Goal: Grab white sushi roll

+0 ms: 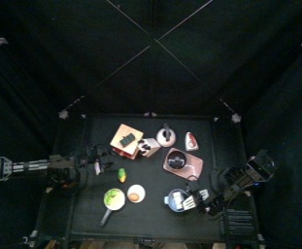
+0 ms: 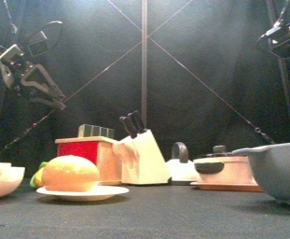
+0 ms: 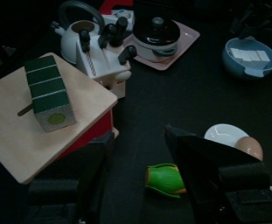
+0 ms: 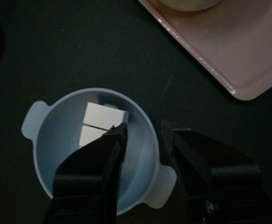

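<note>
A small white piece (image 4: pixel 103 118), seemingly the white sushi roll, lies inside a light-blue bowl (image 4: pixel 51 149) near the table's front right. It also shows in the left wrist view (image 3: pixel 257 58); the bowl's light-blue rim shows too. My right gripper (image 4: pixel 144 131) hangs open directly above the bowl, with its jaws over the near rim and apart from the piece. In the top view, the right gripper (image 1: pixel 192 199) sits beside the bowl (image 1: pixel 177 201). My left gripper (image 3: pixel 138 149) is open and empty at the table's left, above a green and yellow toy (image 3: pixel 163 178).
A pink tray (image 4: pixel 237 52) with a dark pot (image 3: pixel 159 35) stands just behind the bowl. Knife block (image 1: pixel 147 146), red box with wooden top (image 1: pixel 123 138) and kettle (image 1: pixel 166 133) fill the middle. A white plate with an orange piece (image 1: pixel 136 195) and a green piece (image 1: pixel 112 198) lie front left.
</note>
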Robot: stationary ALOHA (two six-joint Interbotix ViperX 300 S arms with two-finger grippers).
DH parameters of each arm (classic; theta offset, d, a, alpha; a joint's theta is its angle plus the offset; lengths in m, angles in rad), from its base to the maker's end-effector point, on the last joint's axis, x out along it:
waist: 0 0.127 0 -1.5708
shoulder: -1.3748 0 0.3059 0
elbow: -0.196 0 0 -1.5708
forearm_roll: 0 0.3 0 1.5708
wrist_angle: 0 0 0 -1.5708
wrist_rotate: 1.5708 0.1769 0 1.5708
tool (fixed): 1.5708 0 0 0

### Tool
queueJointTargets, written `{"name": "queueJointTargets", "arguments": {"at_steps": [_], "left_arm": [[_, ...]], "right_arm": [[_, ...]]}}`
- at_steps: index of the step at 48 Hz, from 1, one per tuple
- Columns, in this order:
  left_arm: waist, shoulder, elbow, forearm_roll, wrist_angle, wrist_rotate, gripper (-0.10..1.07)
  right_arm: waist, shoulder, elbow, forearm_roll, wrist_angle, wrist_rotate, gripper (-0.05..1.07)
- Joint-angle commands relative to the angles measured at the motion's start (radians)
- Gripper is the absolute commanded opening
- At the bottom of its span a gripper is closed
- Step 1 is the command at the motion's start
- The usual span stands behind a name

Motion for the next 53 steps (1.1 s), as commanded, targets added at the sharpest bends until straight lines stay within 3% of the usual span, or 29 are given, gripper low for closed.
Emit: {"name": "queueJointTargets", "arguments": {"at_steps": [1, 19, 27, 40, 53], "left_arm": [[0.0, 0.003, -0.014, -0.002, -0.005, -0.002, 0.87], [-0.008, 0.003, -0.011, 0.025, -0.005, 0.003, 0.87], [-0.071, 0.003, -0.011, 0.11, -0.005, 0.002, 0.87], [-0.138, 0.003, -0.009, 0.149, -0.005, 0.0, 0.87], [-0.138, 0.003, -0.006, 0.147, -0.002, 0.0, 0.87]], "right_arm": [[-0.002, -0.035, -0.009, -0.034, 0.006, -0.002, 0.76], [-0.02, -0.041, 0.0, -0.184, 0.002, 0.0, 0.76], [-0.038, -0.041, 0.011, -0.242, -0.023, 0.002, 0.76], [-0.097, -0.032, -0.04, -0.135, -0.173, -0.003, 0.76], [-0.1, -0.031, -0.089, -0.051, -0.179, -0.003, 0.78]]}}
